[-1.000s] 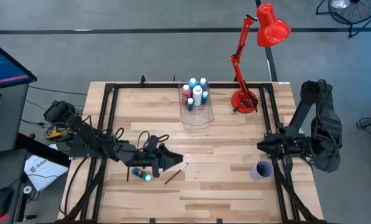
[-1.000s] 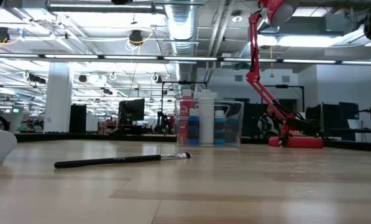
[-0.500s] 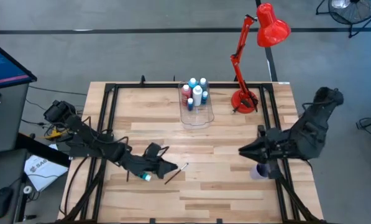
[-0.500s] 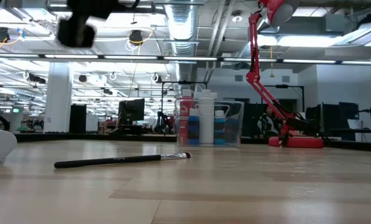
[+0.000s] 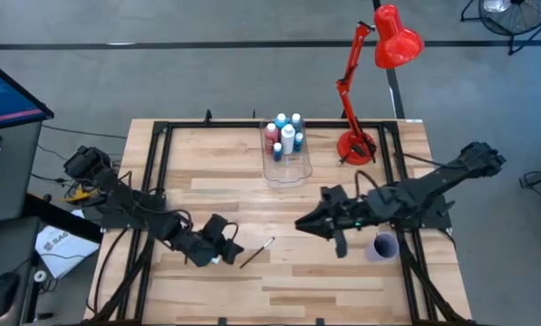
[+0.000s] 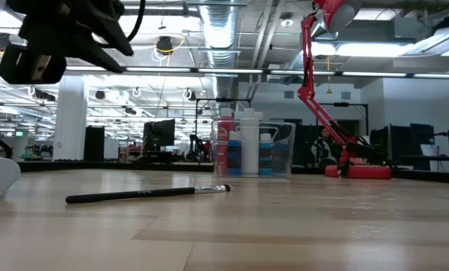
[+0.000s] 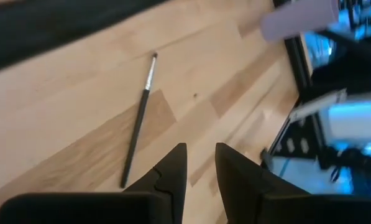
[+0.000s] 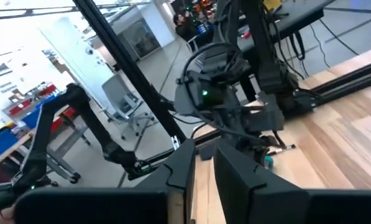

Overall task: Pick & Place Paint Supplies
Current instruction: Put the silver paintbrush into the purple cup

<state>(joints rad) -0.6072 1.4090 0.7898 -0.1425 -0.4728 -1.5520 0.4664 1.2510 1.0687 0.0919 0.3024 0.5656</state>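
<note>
i see the thin dark paintbrush [image 5: 256, 253] lying flat on the pale wood table [image 5: 342, 281], clear box [image 5: 286, 169] of paint bottles [image 5: 287, 138] beyond. left gripper [image 5: 223, 257] beside it, fingers narrow, holding a small bottle; right gripper [image 5: 304, 223] narrow, above the purple cup [image 5: 381, 246].

One camera looked straight down over the table [image 5: 342, 272]; another sat level on it. Both saw the paintbrush [image 5: 256, 253], which the left wrist camera viewed close.

Wooden table [image 5: 342, 272] with paintbrush [image 5: 256, 253], clear box [image 5: 288, 170], lamp [image 5: 356, 145], purple cup [image 5: 381, 246].
</note>
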